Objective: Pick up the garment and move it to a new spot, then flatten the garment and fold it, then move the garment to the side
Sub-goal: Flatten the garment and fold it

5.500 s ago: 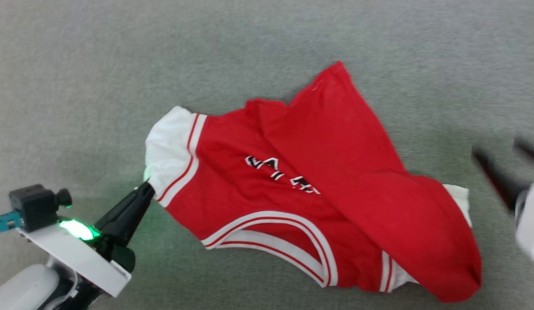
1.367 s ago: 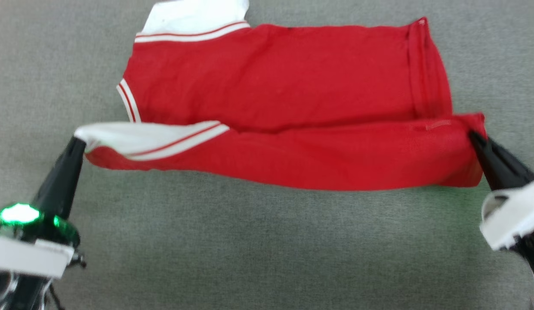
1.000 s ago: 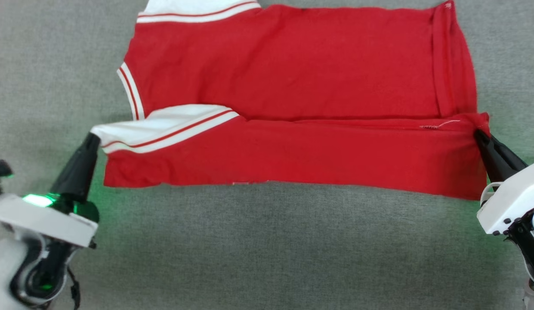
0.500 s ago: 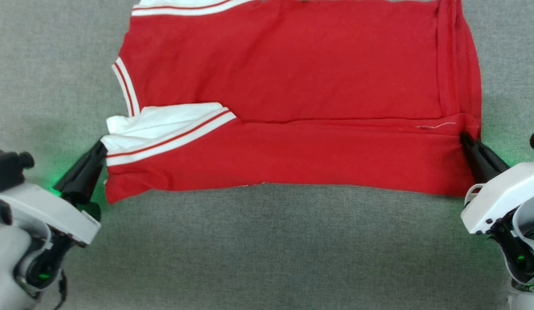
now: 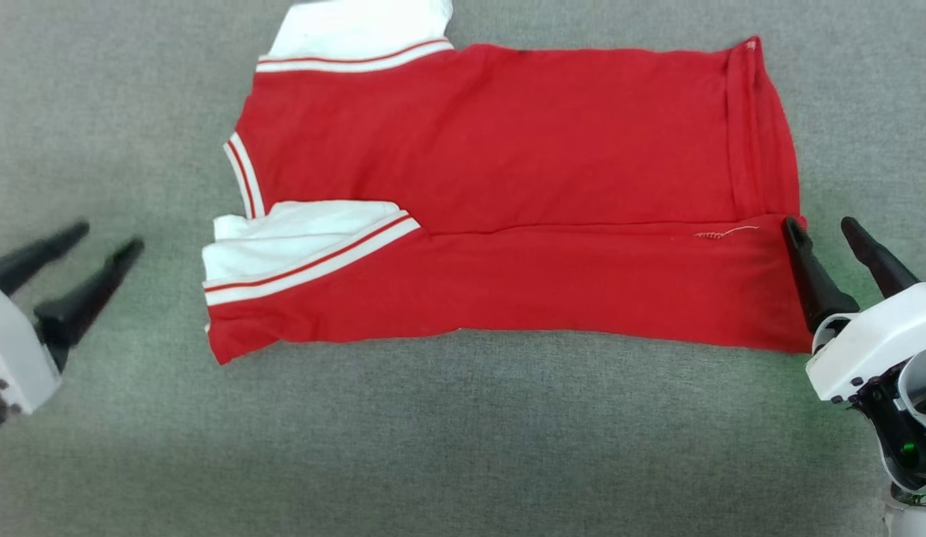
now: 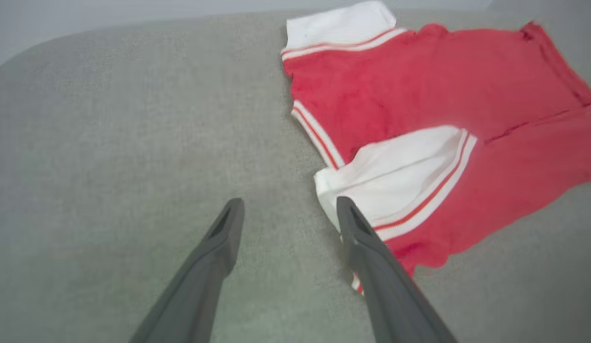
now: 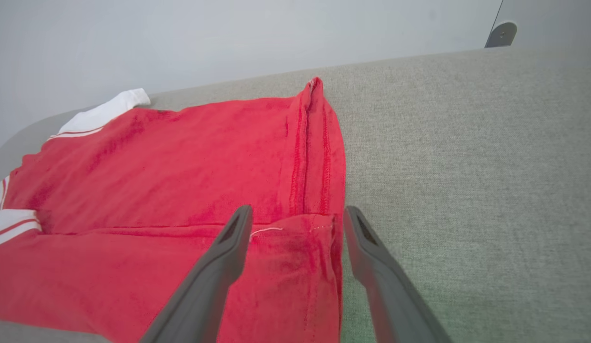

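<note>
The garment (image 5: 507, 186), a red jersey with white sleeves and red-and-white striped trim, lies flat on the grey cloth surface with its near strip folded over the body. Its number and lettering are hidden. My left gripper (image 5: 108, 235) stands open to the left of the shirt, apart from the folded white sleeve (image 5: 298, 239). In the left wrist view my left gripper (image 6: 288, 207) holds nothing and the sleeve (image 6: 400, 171) lies just right of one finger. My right gripper (image 5: 817, 224) is open at the garment's right hem; its right wrist view (image 7: 297, 214) shows the hem corner (image 7: 300, 247) lying between the spread fingers.
The grey cloth surface (image 5: 463, 447) stretches on all sides of the shirt. A pale wall (image 7: 228, 33) rises beyond its far edge, where a small grey fitting (image 7: 500, 33) pokes up at the back right.
Both grippers have opened and let go of the garment. The left one has drawn back to the left, away from the sleeve. The folded strip now rests flat on the shirt.
</note>
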Controlling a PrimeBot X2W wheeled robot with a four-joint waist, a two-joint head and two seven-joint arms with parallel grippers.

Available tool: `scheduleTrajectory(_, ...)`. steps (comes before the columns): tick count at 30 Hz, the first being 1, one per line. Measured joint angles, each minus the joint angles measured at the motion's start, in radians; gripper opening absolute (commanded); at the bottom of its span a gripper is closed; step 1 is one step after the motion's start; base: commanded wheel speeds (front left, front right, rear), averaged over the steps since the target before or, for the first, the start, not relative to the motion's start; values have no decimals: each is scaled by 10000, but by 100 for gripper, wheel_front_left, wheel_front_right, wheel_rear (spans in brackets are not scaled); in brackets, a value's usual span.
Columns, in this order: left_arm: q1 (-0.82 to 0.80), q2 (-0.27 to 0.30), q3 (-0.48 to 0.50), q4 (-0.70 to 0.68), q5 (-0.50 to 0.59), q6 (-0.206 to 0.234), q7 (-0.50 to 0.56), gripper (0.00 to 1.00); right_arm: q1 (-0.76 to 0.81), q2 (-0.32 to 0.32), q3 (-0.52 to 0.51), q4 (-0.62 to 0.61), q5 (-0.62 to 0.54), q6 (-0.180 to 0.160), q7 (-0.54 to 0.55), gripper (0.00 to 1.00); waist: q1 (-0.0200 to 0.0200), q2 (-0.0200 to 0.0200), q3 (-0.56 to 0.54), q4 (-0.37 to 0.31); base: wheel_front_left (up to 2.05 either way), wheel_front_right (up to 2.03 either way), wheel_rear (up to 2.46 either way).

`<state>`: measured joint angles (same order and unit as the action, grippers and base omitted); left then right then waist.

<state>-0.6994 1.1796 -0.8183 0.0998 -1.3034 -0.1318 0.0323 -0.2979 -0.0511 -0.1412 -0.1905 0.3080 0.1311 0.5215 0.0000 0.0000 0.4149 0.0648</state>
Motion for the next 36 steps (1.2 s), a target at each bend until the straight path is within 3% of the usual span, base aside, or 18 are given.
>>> scheduleTrajectory(5, -254, 368, -635, -458, -848, 12, 2968, 100, -7, 2, -21, 40, 50, 0, -61, 100, 0, 0, -184, -60, 0, 0, 0)
scheduleTrajectory(8, -522, 282, -698, -556, -1360, 12, 3837, 100, -35, 2, 6, 92, 119, 0, -130, 100, 0, 1, -116, -121, 0, 0, 0)
scheduleTrajectory(21, -748, -564, -813, -23, -2763, 12, 5154, 100, -63, 4, 102, -17, 194, 0, -303, 100, 0, 0, 568, -521, 0, 0, 0)
scheduleTrajectory(28, -784, -560, -775, -150, -3076, 10, 5576, 100, -111, 4, 94, -125, 188, 0, -257, 100, 0, 0, 768, -683, 0, 0, 0)
scheduleTrajectory(29, -784, -558, -765, -148, -3076, 10, 5588, 90, -151, 4, 96, -148, 188, 0, -228, 100, 0, 0, 780, -698, 0, 0, 0)
scheduleTrajectory(30, -784, -558, -754, -138, -3076, 10, 5616, 61, -166, 2, 109, -174, 182, 0, -222, 100, 0, 0, 787, -711, 0, 0, 0)
scheduleTrajectory(32, -784, -558, -715, -113, -3072, 12, 5605, 25, -165, 2, 205, -207, 151, 0, -69, 100, 0, 0, 793, -724, 0, 0, 0)
scheduleTrajectory(33, -784, -564, -700, -107, -3070, 12, 5555, 0, -165, 2, 270, -222, 113, 0, 61, 100, 1, 0, 801, -728, 0, 0, 0)
scheduleTrajectory(36, -783, -656, -688, -155, -3028, 10, 5519, 0, -169, 4, 548, -267, -219, 0, 769, 100, 0, 0, 817, -720, 0, 0, 0)
